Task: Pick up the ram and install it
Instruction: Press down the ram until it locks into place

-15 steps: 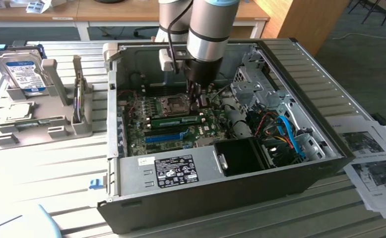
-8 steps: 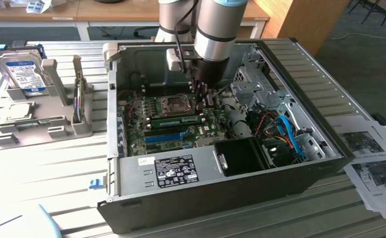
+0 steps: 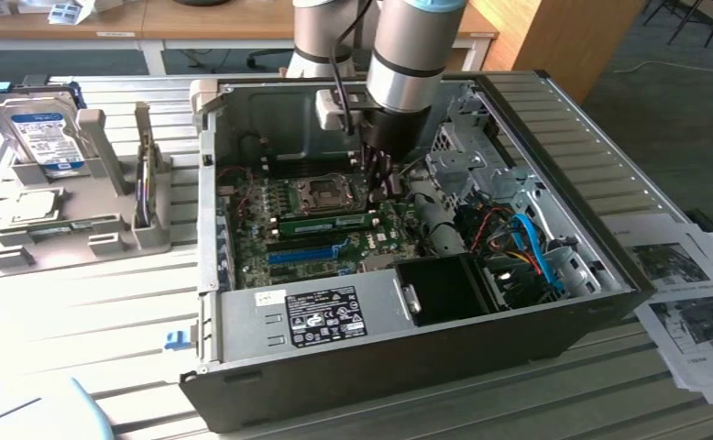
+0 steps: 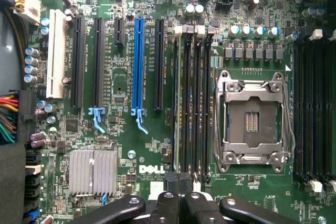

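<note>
Pincer (image 4: 179, 195) closed, jaws together, hanging just above motherboard (image 4: 123, 85) inside open computer case (image 3: 576, 183). Ram (image 3: 327, 223) seated edge-up in memory slot beside CPU socket (image 4: 254, 121), directly under pincer tips. Ram long axis runs straight away from pincer, parallel to blue slot (image 4: 138, 64). Nothing visibly held.

Slatted white table (image 3: 75, 302); wooden desks (image 3: 112, 23) behind; wood panel (image 3: 558, 37); grey carpet floor (image 3: 686, 101).

A silver hard drive (image 3: 38, 137) stands in a grey rack (image 3: 70, 234) beside the open computer case (image 3: 553, 137).
</note>
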You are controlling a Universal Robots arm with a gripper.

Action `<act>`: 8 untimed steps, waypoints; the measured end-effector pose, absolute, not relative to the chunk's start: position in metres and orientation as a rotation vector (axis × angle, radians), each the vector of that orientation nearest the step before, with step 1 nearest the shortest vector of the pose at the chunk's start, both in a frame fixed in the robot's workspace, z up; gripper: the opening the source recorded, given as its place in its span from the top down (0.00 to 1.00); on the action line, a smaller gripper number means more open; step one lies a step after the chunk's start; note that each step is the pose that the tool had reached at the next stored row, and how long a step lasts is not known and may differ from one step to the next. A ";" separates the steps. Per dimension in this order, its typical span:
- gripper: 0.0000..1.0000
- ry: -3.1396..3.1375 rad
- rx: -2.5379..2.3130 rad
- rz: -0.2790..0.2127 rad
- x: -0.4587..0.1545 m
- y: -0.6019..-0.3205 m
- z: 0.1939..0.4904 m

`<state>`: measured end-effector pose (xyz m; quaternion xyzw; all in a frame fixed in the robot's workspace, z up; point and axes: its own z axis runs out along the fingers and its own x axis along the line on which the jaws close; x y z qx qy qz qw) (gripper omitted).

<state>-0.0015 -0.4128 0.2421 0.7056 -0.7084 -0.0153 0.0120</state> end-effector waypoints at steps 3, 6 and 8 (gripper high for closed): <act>0.91 -2.209 2.200 -0.048 -0.001 -0.413 0.242; 0.91 -2.209 2.200 -0.048 -0.001 -0.413 0.242; 0.91 -2.209 2.200 -0.048 -0.001 -0.413 0.242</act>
